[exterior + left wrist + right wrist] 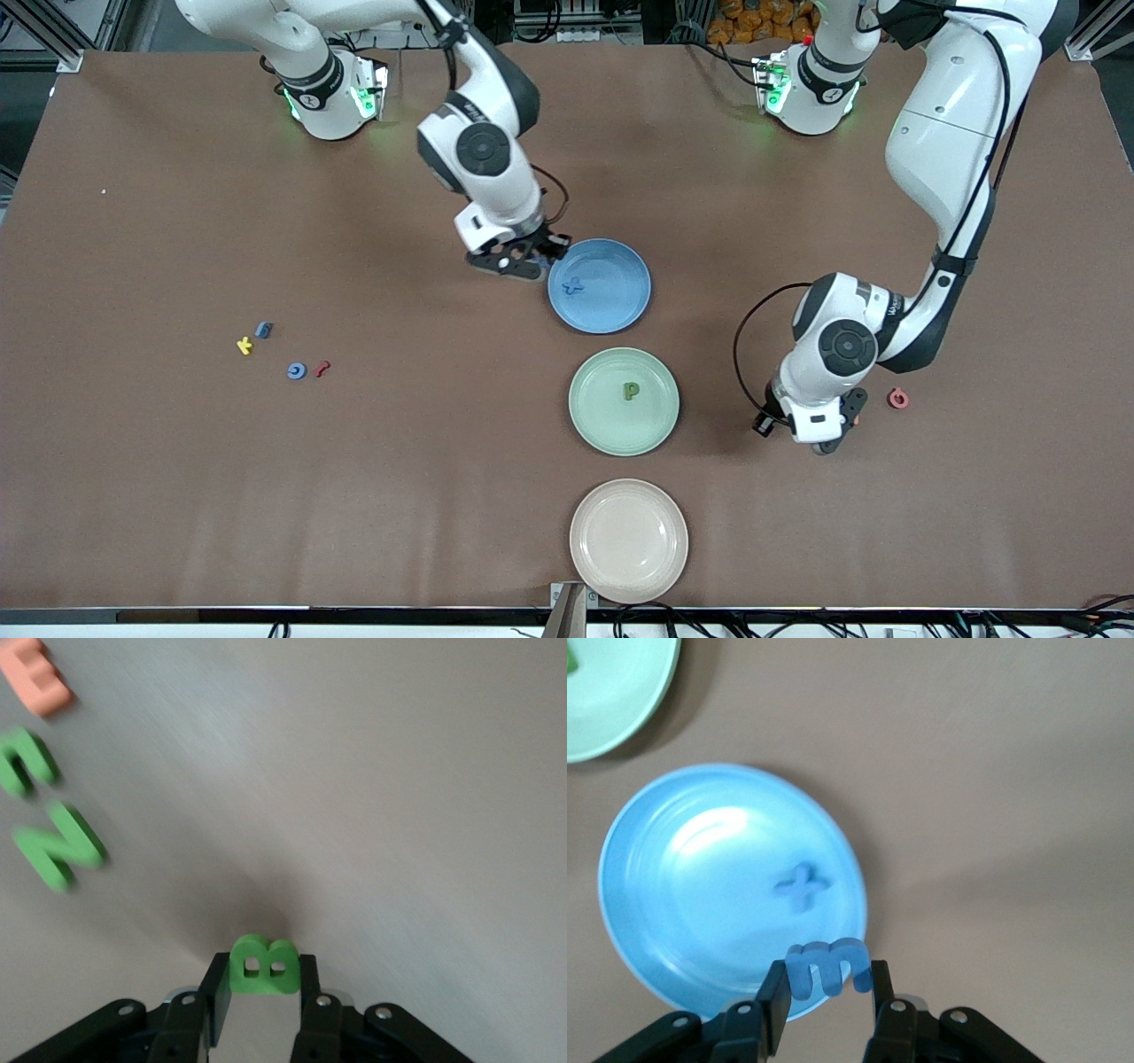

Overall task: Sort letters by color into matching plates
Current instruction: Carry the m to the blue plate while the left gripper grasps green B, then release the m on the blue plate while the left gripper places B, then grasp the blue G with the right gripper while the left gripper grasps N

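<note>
Front view: the brown desk (177, 496) looks flat and dull. The right end effector (523, 261) hangs over the edge of the round, smooth blue plate (620, 306). A small blue X (574, 285) lies flat in that plate. The mint green plate (602, 425) sits next, nearer the camera, with a green P (630, 390) in it. A cream plate (629, 567) is nearest the camera. The left end effector (828, 439) is low over the desk near a pink ring letter (897, 398). Toward the right arm's end lie a blue letter (263, 330), a yellow one (244, 346), a blue round one (297, 371) and a red one (322, 368).

Left wrist view: the left end effector (261, 988) is clamped on a thick, soft-looking green B (263, 966). Farther off lie a green N (58, 847), another green letter (22, 762) and an orange E (40, 678).

Right wrist view: the right end effector (828, 988) is clamped on a blue m (827, 966), over the shiny blue plate's (673, 904) rim.
</note>
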Tool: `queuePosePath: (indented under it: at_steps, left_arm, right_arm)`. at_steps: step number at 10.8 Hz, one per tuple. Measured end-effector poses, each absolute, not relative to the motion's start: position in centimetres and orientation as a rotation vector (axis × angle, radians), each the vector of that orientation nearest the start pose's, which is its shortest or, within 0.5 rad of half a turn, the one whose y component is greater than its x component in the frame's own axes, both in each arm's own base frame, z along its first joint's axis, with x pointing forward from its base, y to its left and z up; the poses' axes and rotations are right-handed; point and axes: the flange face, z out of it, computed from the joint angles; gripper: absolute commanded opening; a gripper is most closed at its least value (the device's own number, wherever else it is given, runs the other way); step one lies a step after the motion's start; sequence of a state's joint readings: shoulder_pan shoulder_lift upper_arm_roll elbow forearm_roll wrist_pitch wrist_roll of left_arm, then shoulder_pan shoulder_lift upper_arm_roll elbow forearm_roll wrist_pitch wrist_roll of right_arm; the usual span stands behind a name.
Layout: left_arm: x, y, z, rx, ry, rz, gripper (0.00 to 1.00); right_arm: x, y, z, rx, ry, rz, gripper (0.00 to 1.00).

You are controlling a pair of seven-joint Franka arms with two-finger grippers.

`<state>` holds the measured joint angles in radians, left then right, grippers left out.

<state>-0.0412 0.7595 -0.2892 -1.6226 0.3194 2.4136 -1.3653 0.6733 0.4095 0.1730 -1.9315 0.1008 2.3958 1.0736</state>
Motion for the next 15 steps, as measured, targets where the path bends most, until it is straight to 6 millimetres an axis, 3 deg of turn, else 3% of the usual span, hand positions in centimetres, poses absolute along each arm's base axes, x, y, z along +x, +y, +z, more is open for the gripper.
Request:
queuePosePath:
  at_steps: [1, 2, 3, 4, 5, 6, 7, 8, 9, 10, 11, 13, 15]
  left_arm:
    - [66.3, -22.8, 20.7, -2.909, -1.349, -0.110, 0.00]
    - [65.6, -26.0, 22.0, -2.941, -1.340, -0.120, 0.00]
    - [64.8, -29.1, 23.4, -2.964, -1.346, -0.134, 0.00]
    - [63.9, -32.0, 24.5, -2.976, -1.368, -0.144, 0.00]
    - [62.7, -34.9, 25.2, -2.985, -1.382, -0.144, 0.85]
    - [61.1, -38.0, 25.5, -2.999, -1.378, -0.141, 1.00]
    - [59.9, -40.1, 25.7, -3.015, -1.352, -0.142, 1.00]
    - [59.4, -40.9, 25.7, -3.023, -1.330, -0.149, 1.00]
    - [59.9, -40.3, 25.7, -3.016, -1.339, -0.161, 1.00]
    - [60.9, -38.8, 25.7, -2.998, -1.365, -0.175, 1.00]
    - [62.3, -36.5, 25.6, -2.978, -1.385, -0.182, 1.00]
    - [64.6, -31.1, 24.8, -2.924, -1.357, -0.157, 1.00]
    - [66.5, -24.3, 23.7, -2.864, -1.305, -0.093, 1.00]
  right_arm:
    - [40.7, 49.1, 27.4, -2.949, 0.534, 0.121, 0.00]
    - [39.8, 51.1, 26.5, -2.930, 0.591, 0.129, 0.66]
    - [39.5, 52.5, 25.7, -2.919, 0.633, 0.140, 1.00]
    - [39.8, 53.1, 25.2, -2.911, 0.659, 0.147, 1.00]
    - [40.2, 53.1, 24.8, -2.909, 0.671, 0.147, 1.00]
    - [40.8, 52.9, 24.7, -2.906, 0.683, 0.140, 1.00]
    - [41.6, 52.5, 25.0, -2.900, 0.699, 0.130, 1.00]
    - [42.8, 51.7, 25.4, -2.888, 0.723, 0.118, 1.00]
    - [44.7, 50.1, 25.9, -2.885, 0.742, 0.109, 1.00]
    - [47.6, 47.1, 26.8, -2.904, 0.732, 0.111, 1.00]
    - [51.5, 42.0, 28.2, -2.941, 0.694, 0.131, 1.00]
    - [57.4, 31.3, 30.3, -2.984, 0.640, 0.180, 1.00]
    - [61.2, 20.3, 30.3, -3.008, 0.519, 0.238, 1.00]
